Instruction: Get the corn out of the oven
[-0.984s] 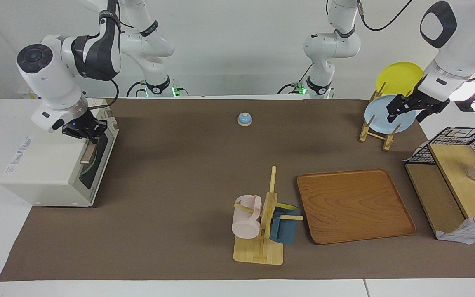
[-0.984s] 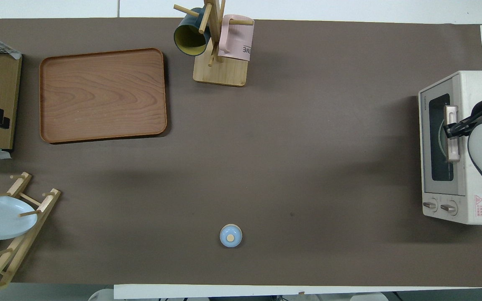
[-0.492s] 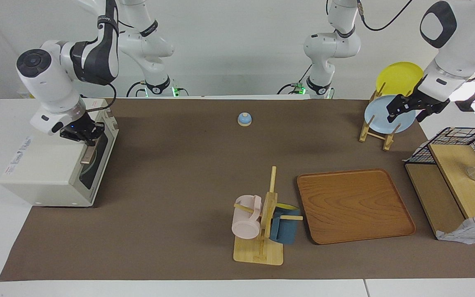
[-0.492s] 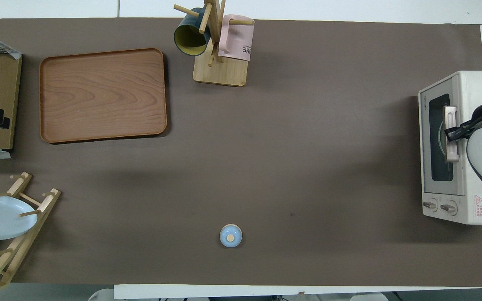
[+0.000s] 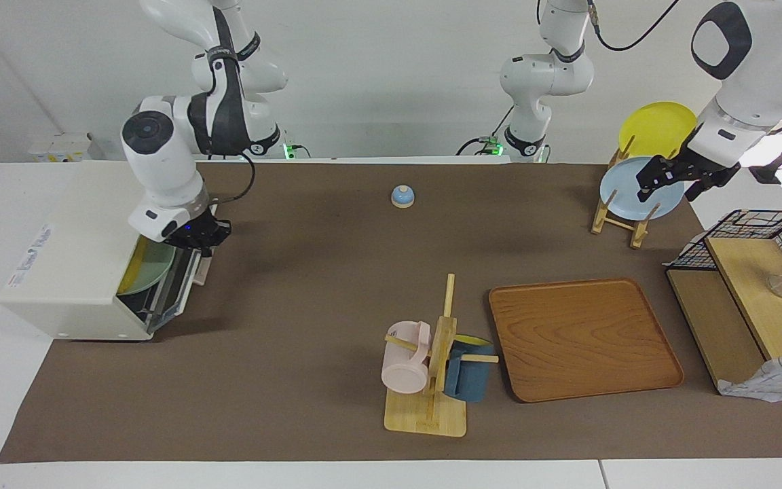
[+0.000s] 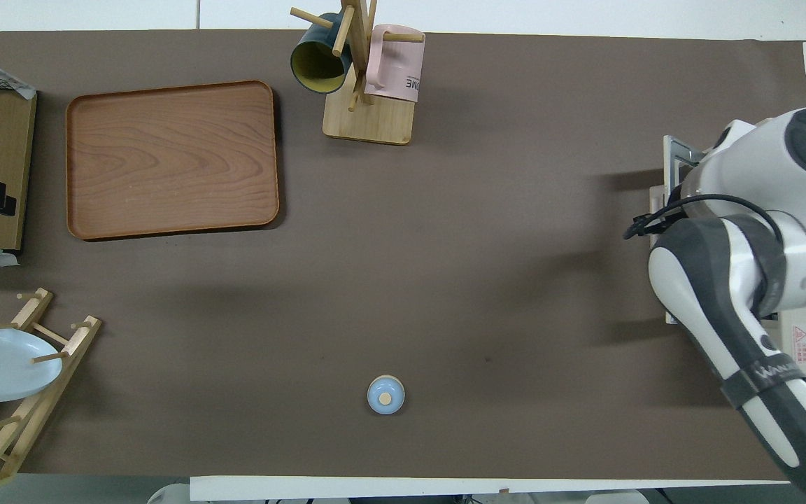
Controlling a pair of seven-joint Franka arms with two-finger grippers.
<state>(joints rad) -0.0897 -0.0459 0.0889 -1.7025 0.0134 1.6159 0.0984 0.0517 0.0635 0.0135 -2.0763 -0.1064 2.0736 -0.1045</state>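
At the right arm's end of the bench, inside the boxy off-white toaster oven, the bright yellow corn cob seems only an edge beside a pale green plate.
The right hand is at the half-lowered door; whether it grips I cannot tell, and slipping would let the door drop. Overhead, the arm hides the oven mouth; the facing view shows it. The left hand waits by the pale blue plate.
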